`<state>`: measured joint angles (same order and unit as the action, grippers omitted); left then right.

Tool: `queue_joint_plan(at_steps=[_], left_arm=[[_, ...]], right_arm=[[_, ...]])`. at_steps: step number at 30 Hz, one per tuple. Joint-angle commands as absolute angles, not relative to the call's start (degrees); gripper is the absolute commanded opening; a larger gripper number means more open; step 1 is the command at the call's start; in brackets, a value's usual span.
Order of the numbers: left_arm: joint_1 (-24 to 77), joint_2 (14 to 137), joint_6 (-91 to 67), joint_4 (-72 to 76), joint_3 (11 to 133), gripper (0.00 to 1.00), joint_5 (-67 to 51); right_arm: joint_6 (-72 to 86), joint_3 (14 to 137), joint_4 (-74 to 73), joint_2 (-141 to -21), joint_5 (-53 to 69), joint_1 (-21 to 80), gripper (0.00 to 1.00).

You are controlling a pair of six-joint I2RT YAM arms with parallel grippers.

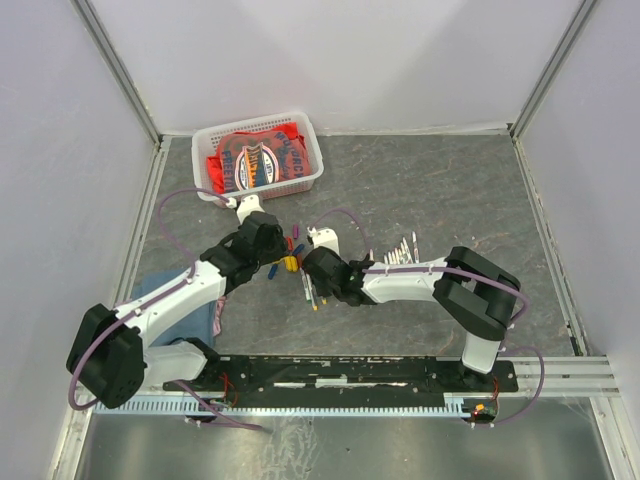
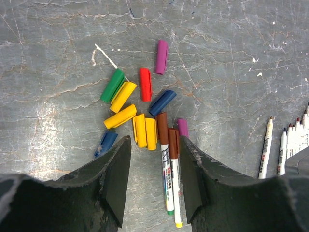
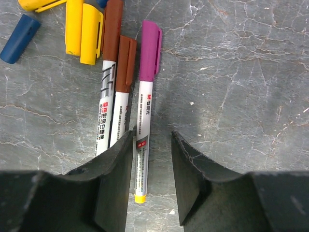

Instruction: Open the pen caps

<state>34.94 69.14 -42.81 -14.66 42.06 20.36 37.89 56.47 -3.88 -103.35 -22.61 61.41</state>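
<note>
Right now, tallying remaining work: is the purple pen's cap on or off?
On: the purple cap covers the end of its white barrel, no gap.

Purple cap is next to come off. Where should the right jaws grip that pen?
Take the purple-capped pen by its white barrel, at a slant from above, jaws across it. It lies flat; this leaves the purple cap free. Two brown-capped pens lie close beside it.

Your left arm (image 1: 175, 298) and right arm (image 1: 410, 282) wear white shells between black joints, each trailed by a purple cable (image 1: 165, 215); the wrist views show you matte-black wedge fingers (image 2: 113, 179).
</note>
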Motion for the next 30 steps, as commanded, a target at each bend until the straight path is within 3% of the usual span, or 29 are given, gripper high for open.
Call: queue_joint_plan(at_steps=[1,9,15,19,30], left_arm=[[34.67,67.34,-44.48,-13.29,43.13,0.51,20.07],[34.57,68.91,-45.15,-11.44,42.43,0.51,18.40],[34.54,70.23,-45.69,-11.34,43.86,0.52,16.22],[34.54,72.12,-46.65,-10.80,44.66,0.52,13.03],[34.63,75.26,-48.65,-7.39,45.35,0.53,5.45]], right_arm=[[38.20,58.07,-4.89,-104.58,-24.05,61.75,0.44],[38.83,57.89,-7.18,-106.50,-23.51,61.83,0.37],[40.23,55.34,-6.90,-106.35,-22.56,61.93,0.20],[40.69,53.72,-5.66,-105.46,-22.39,61.96,0.02],[39.45,46.72,0.18,-93.83,-24.29,61.88,0.01]])
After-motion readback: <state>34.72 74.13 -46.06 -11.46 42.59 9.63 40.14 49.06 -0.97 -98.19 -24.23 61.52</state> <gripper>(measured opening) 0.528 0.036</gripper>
